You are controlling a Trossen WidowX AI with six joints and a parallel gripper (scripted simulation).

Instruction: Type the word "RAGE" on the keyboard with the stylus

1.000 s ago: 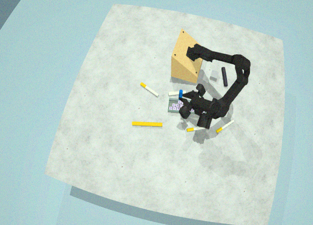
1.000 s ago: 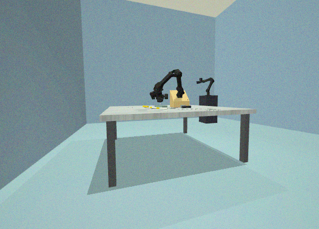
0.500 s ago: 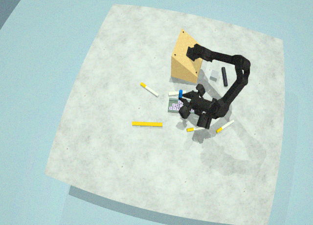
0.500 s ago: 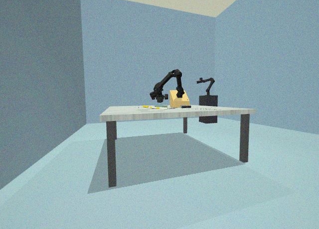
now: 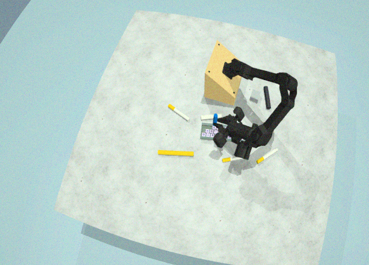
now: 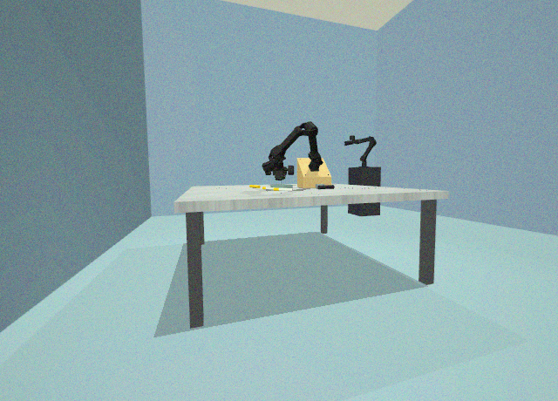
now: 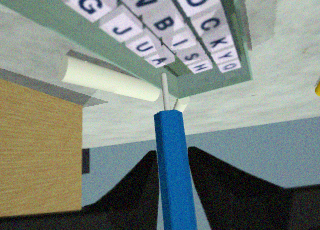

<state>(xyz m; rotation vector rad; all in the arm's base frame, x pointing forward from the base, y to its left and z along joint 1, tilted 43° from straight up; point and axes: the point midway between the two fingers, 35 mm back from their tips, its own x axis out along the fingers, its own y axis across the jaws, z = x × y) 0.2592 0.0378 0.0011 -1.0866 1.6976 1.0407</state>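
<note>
My gripper (image 5: 215, 122) (image 7: 172, 155) is shut on the blue stylus (image 5: 215, 118) (image 7: 172, 175). The stylus's thin grey tip points at the keyboard (image 5: 204, 127) (image 7: 215, 85), a green tray with rows of white lettered keys. In the wrist view the tip appears at the lower edge of the A key (image 7: 158, 59), at the end of its row, near the corner of the keyboard. I cannot tell whether it touches. The U key (image 7: 143, 48) and J key (image 7: 120, 29) lie farther along that row. The arm hides the right part of the keyboard in the top view.
A tan wedge block (image 5: 218, 89) (image 7: 40, 150) stands beside the keyboard. A white cylinder (image 5: 205, 117) (image 7: 110, 80) lies between them. Yellow-and-white markers (image 5: 181, 114) (image 5: 226, 159) (image 5: 267, 155), a yellow stick (image 5: 176, 152), a black cylinder (image 5: 267, 97) and a grey block (image 5: 253, 96) lie around.
</note>
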